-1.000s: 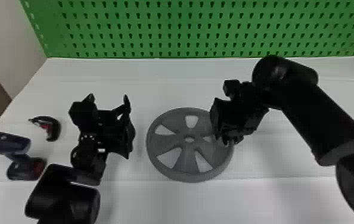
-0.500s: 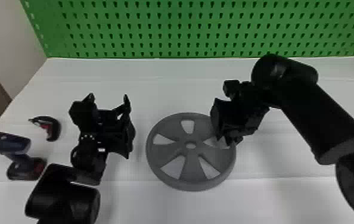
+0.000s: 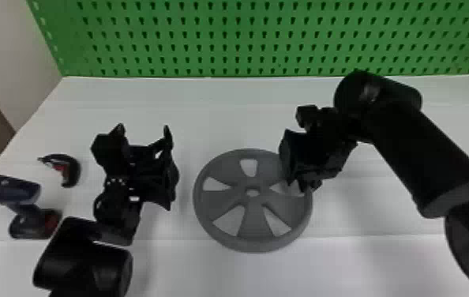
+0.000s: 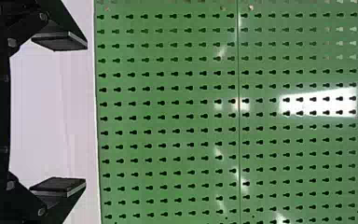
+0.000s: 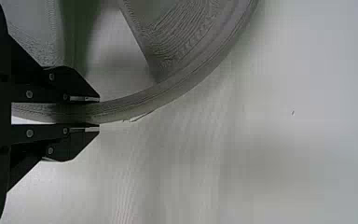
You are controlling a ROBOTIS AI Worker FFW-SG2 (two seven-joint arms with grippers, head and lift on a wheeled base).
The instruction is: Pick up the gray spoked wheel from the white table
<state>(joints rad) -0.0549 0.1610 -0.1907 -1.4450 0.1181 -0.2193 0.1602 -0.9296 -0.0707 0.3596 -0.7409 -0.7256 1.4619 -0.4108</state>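
The gray spoked wheel [image 3: 254,241] is at the middle of the white table [image 3: 222,114]; I cannot tell whether it touches the surface. At its right side is my right gripper [image 3: 304,186], which hides part of the rim. The right wrist view has the right gripper [image 5: 99,113] shut on the wheel's rim [image 5: 168,94], one finger on each side. Left of the wheel and apart from it, my left gripper [image 3: 143,132] is open with nothing between its fingers. In its own wrist view, the left gripper [image 4: 85,113] has its two pads wide apart.
A cordless drill [image 3: 6,188] stands at the table's left, with a small black and red tool [image 3: 72,170] near it. A green pegboard [image 3: 245,39] rises along the table's back edge. The right forearm [image 3: 423,158] reaches over the table's right side.
Compared with one second ago, the wheel has shifted slightly toward the table's near side and its spokes sit at a somewhat different angle. Both arms look unmoved.
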